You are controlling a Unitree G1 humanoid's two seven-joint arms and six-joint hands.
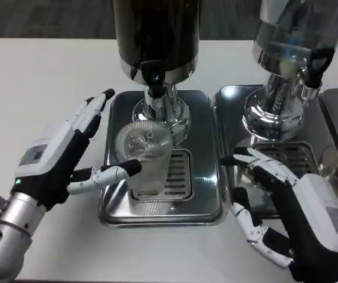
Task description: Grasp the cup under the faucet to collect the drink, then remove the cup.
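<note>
At about eight o'clock on the white worktop [33, 76], left hand [59, 156] spread wide, fingers apart and clamped on nothing: long fingers pointing up toward one o'clock along the left rim of the polished steel drip tray [207, 203], thumb reaching across toward three o'clock, tip just at the wall of the clear ribbed plastic cup [145, 159]; whether touching or only just beside, impossible to tell. Cup standing upright on the tray at the picture's centre, partly on the slotted grate, directly at six o'clock from the black faucet nozzle [156, 88] of the dark cylindrical drink dispenser [156, 32]. No liquid level readable through the ribs.

Probably light while empty, thin-walled and springy, so likely to buckle or pop out sideways under a hard squeeze; ribbing should give some bite, though smooth plastic may turn slippery if wet. Best taken around the middle of the wall, thumb on one side and fingers wrapped round the opposite side, below the flexible rim and above the base. Once filled, heavier and prone to slop, so worth keeping level on removal.

Further toward three o'clock, a second chrome-based dispenser with a clear tank [292, 53] on its own steel tray [227, 100]. At about five o'clock, right hand [292, 209] open too, fingers fanned toward ten o'clock over that tray's near edge, holding nothing, well apart from the cup
</note>
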